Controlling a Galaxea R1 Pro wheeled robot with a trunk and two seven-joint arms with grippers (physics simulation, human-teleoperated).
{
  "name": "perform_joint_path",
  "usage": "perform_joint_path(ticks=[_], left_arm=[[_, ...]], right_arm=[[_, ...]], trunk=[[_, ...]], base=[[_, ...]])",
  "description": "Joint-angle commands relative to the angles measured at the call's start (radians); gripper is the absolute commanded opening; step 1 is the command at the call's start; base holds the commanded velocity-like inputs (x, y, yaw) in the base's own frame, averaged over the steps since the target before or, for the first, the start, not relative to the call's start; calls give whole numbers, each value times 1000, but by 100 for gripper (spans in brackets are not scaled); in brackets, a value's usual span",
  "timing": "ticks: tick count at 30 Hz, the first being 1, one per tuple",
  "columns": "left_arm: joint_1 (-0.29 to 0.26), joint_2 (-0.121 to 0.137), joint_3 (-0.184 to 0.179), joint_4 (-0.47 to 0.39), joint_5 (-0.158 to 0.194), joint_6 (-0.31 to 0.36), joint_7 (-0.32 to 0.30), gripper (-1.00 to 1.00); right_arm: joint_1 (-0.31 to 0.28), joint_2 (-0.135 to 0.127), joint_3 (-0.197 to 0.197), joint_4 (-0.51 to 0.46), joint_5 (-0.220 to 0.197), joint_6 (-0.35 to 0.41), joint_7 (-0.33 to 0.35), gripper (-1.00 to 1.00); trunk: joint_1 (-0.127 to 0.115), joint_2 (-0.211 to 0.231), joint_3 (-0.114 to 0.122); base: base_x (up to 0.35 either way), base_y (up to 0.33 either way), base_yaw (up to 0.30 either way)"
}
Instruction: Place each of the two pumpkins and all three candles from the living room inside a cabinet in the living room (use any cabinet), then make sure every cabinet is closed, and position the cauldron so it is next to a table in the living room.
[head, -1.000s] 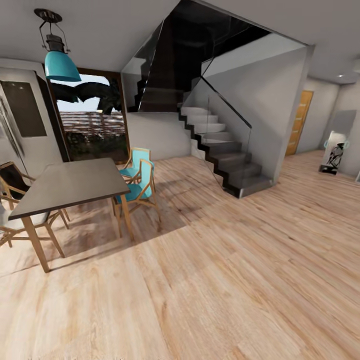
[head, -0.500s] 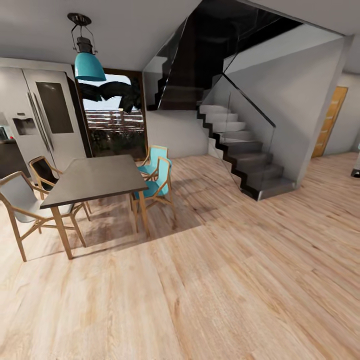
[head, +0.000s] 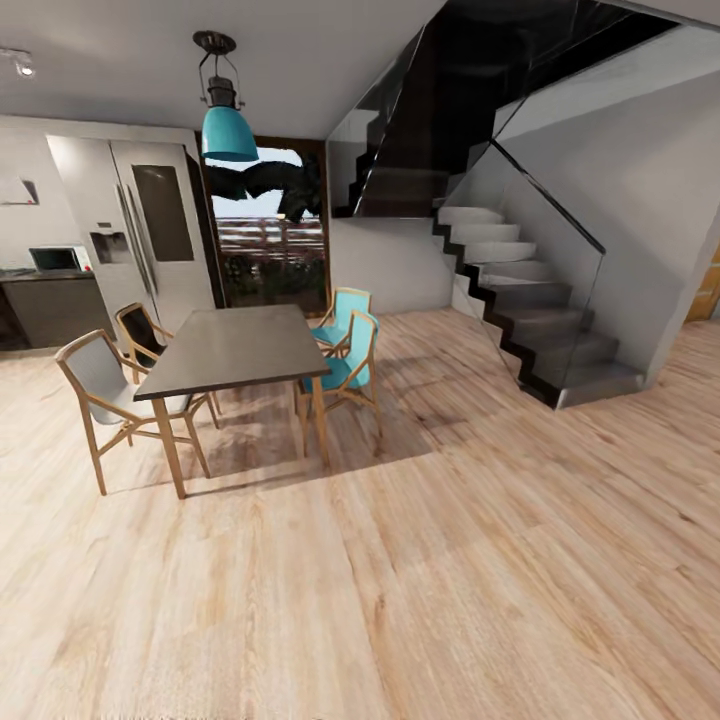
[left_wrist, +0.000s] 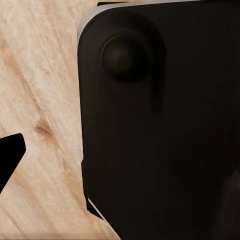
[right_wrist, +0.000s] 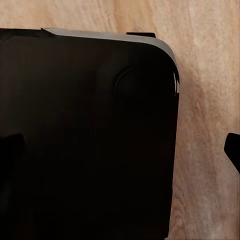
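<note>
A: Where do the pumpkins or candles lie from the hands?
B: Can't tell; ahead is a dark rectangular dining table (head: 232, 350) with teal wooden chairs (head: 345, 345) and a grey staircase (head: 535, 300).
A: Grippers?
B: Can't tell; both wrist cameras face a black rounded panel (left_wrist: 160, 125) over pale plank flooring (head: 450, 560).

- Dining table (head: 235, 348) left of centre; chairs (head: 345, 360) on both its sides.
- Lamp (head: 228, 130) above table.
- Fridge (head: 150, 225) behind table, left.
- Stairs (head: 530, 300) right.
</note>
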Motion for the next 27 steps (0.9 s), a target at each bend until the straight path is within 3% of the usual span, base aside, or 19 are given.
perform_joint_path(ticks=[1,27], left_arm=[[0,0,0,-1,0,-2,-1,100],[0,0,0,-1,0,-2,-1,100]], right_arm=[[-1,0,0,1,1,-3,1,100],[-1,0,0,1,1,-3,0,100]], trunk=[[0,0,-1],[0,0,-13]], base=[[0,0,238],[0,0,238]])
